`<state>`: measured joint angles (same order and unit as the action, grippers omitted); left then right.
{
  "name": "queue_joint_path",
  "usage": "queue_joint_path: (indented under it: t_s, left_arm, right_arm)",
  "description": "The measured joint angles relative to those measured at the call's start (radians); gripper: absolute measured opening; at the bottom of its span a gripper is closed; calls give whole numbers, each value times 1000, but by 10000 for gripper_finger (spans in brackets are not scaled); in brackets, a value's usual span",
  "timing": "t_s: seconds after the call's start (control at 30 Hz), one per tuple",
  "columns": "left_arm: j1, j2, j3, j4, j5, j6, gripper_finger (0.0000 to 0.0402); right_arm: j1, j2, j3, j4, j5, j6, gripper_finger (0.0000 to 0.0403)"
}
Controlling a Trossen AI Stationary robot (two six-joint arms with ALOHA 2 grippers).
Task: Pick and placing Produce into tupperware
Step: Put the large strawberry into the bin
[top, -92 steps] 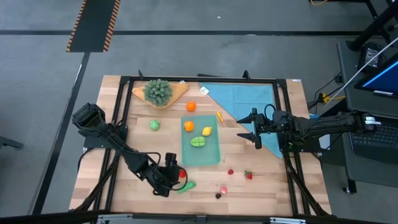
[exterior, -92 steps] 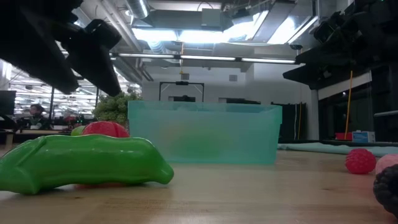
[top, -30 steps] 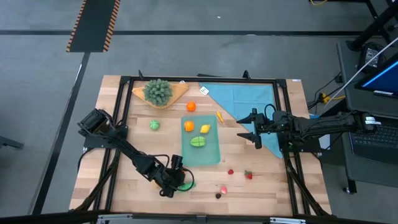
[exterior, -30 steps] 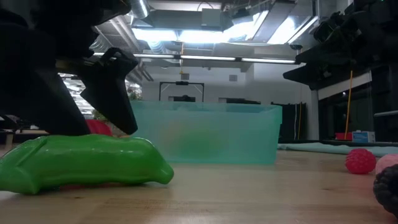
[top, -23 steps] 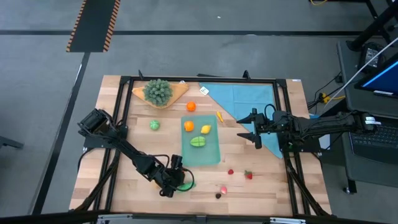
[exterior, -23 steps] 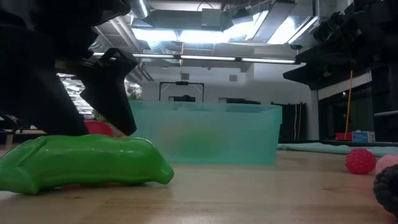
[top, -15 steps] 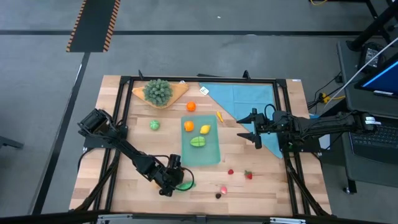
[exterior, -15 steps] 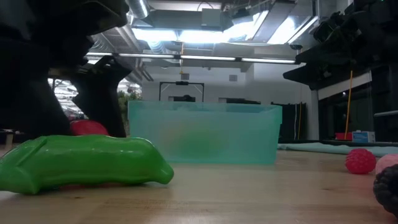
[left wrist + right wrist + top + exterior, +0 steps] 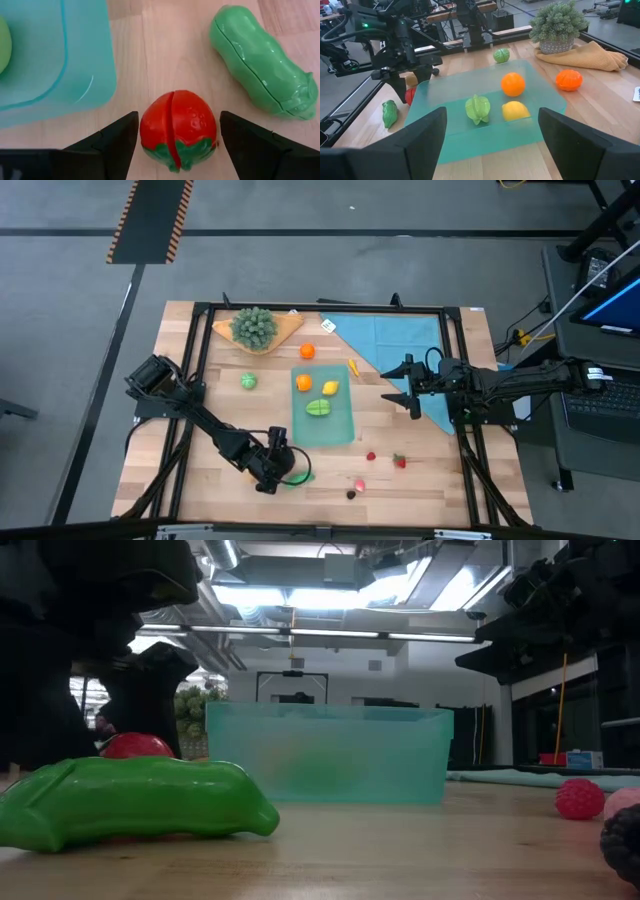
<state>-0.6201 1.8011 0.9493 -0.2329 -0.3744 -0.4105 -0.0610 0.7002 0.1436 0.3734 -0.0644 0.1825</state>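
The tupperware [image 9: 323, 411] sits near the middle of the surface [image 9: 160, 450], holding an orange [image 9: 303, 382], a lemon [image 9: 331, 388] and a star-shaped fruit [image 9: 319, 409], with the cloth [image 9: 395, 340] just to its right and the potted plant [image 9: 253, 326] on an orange-tan cloth behind it to the left. Off the container's front left corner the left gripper [image 9: 175, 145] has its fingers [image 9: 112, 142] spread on either side of a tomato [image 9: 178, 129], with the pea pod [image 9: 260, 62] just beside it on the side away from the container. The right gripper [image 9: 406, 385] hangs over the cloth's edge, while a tangerine [image 9: 306, 351] lies behind the container, a round vegetable [image 9: 247, 380] to its left, and several small berries [image 9: 371, 456] in front of it to the right.
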Motion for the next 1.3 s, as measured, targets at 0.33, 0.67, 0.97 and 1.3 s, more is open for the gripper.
queue_joint_path:
  t_s: [0.33, 0.67, 0.97, 1.3]
  left_arm:
    - [0, 0, 0, 1, 0, -7, 270]
    - [0, 0, 0, 1, 0, -32, 248]
    - [0, -2, 1, 4, -2, -33, 185]
    - [0, -6, 2, -20, -4, -33, 175]
  right_arm:
    - [0, 0, 0, 0, 0, 18, 316]
    - [0, 0, 0, 0, 0, 19, 316]
    - [0, 0, 0, 0, 0, 19, 316]
    - [0, 0, 0, 0, 0, 19, 316]
